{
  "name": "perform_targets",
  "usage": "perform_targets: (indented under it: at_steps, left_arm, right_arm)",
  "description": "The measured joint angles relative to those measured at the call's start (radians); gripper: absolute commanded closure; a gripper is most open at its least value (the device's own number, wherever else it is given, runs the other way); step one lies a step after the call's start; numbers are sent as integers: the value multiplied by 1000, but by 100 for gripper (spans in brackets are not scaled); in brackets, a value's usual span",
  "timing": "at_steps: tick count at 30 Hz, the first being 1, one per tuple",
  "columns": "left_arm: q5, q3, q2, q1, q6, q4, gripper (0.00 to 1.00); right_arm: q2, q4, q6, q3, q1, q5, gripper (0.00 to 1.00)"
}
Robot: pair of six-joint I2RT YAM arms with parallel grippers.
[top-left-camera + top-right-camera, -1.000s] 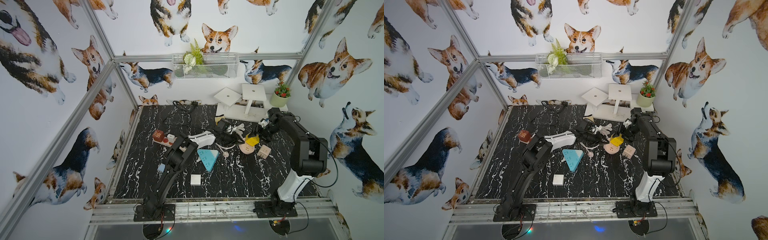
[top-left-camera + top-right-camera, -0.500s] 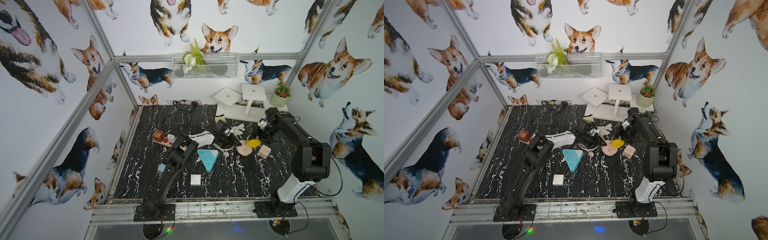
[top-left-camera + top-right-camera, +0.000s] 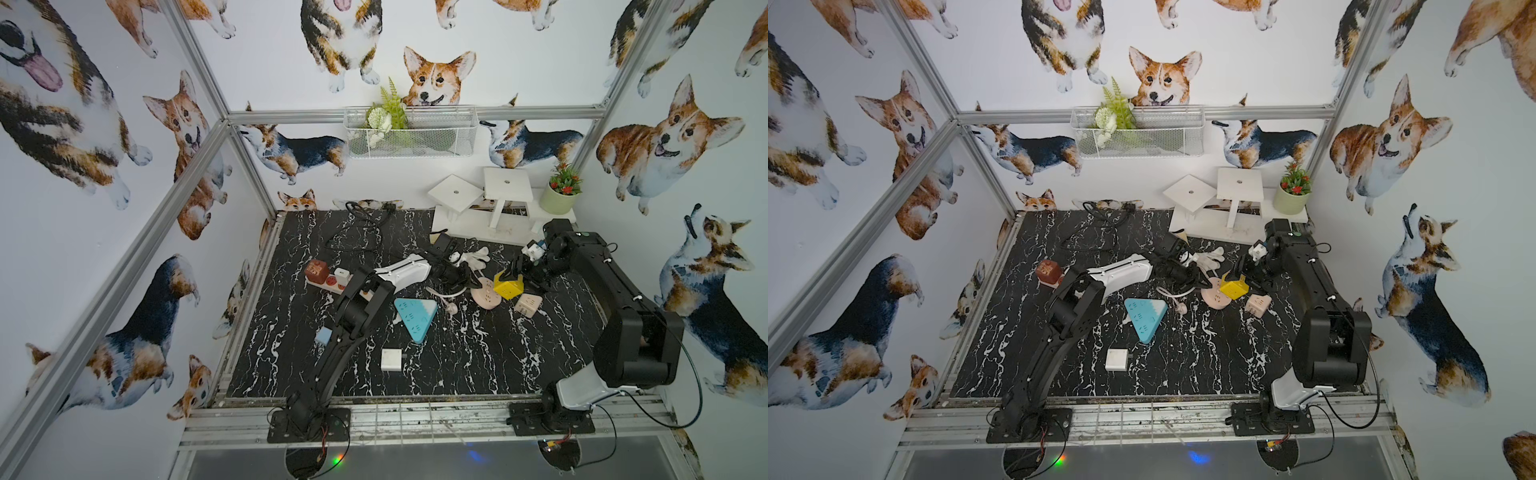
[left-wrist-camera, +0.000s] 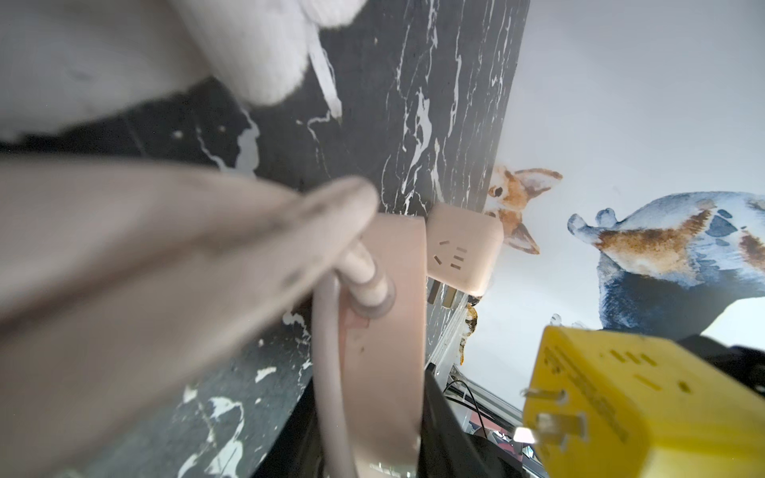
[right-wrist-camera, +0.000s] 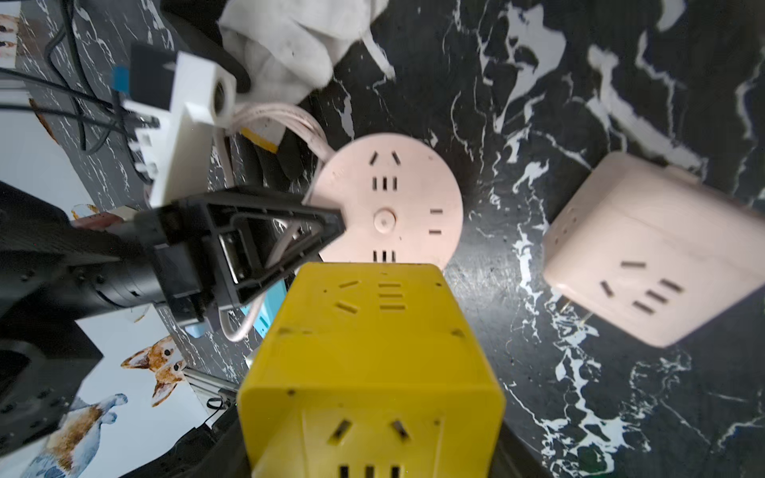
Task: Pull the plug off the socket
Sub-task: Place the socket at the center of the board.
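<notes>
Holding clear of the round pink socket [image 3: 482, 295], the yellow cube plug [image 3: 507, 289] sits pinched in the right gripper [image 3: 515, 277], prongs bare; since a second ago that arm's elbow has swung toward 5 o'clock. Left gripper [image 5: 331, 219] pressed together at the socket's rim. Pink cube adapter [image 3: 528, 304] at its 4 o'clock, white glove [image 3: 473, 255] at 11. Cube's lettering unreadable.

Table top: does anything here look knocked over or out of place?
One small white stand at the back sits tilted beside its upright twin. A white glove lies crumpled near the round pink socket.
</notes>
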Motion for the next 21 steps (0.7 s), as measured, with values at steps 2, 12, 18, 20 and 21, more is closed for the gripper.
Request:
perform_targets:
  at_steps: [2, 12, 18, 20, 21]
  left_arm:
    - [-19, 36, 8, 4, 1, -37, 55]
    - [-101, 195, 36, 20, 24, -195, 34]
    - [-167, 224, 5, 37, 80, -308, 34]
    - [-211, 231, -29, 45, 111, -347, 34]
    - [-230, 233, -47, 50, 125, -360, 34]
  right_arm:
    - [-49, -8, 1, -65, 5, 0, 100]
    - [-183, -22, 1, -214, 25, -22, 100]
    - [-241, 2, 28, -299, 95, -54, 100]
    - [-250, 26, 51, -326, 116, -63, 99]
    - [-251, 37, 59, -336, 119, -65, 97]
